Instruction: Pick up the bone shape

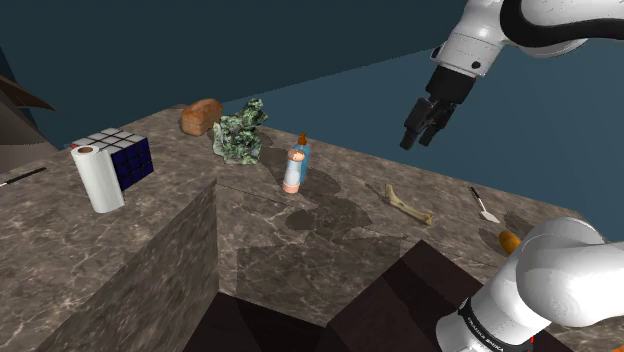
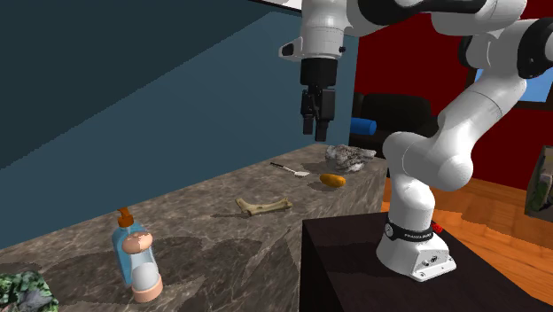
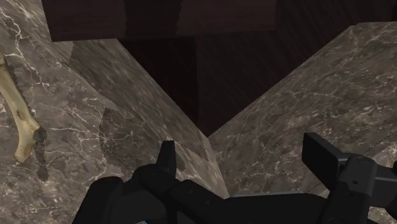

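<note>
The black two-finger gripper (image 1: 424,127) (image 2: 316,118) (image 3: 242,146) hangs in the air with its jaws released. In the wrist view the two fingers (image 3: 167,156) stand well apart with nothing between them but the surface far below. It holds nothing and touches nothing.

The bone shape (image 1: 408,204) (image 2: 263,206) (image 3: 19,114) is pale tan, long and thin, and lies flat on a brown marbled countertop (image 1: 150,260) (image 2: 221,235) (image 3: 305,76). In the shoulder view it sits below the gripper and a little to the left. The gripper is well above it. In the wrist view the bone lies off to one side, outside the gap between the fingers.

In the shoulder view, a blue bottle (image 1: 296,165) (image 2: 137,257) with an orange pump and a separate white bottle with peach-coloured ends stand upright to the left of the bone. To the bone's right lies a small utensil (image 1: 485,207) (image 2: 291,169) with a white head. Near the utensil is a small orange object (image 1: 509,240) (image 2: 332,180). In the second exterior view a grey crumpled object (image 2: 348,157) lies just past the orange one.

Farther along the counter, toward the shoulder view's left, are a crumpled green mass (image 1: 240,135), a brown loaf (image 1: 201,116), a puzzle cube (image 1: 125,155) with white and dark blue faces, and an upright white paper roll (image 1: 98,178). The white arm rises from a dark box stand (image 2: 346,261) beside the counter.
</note>
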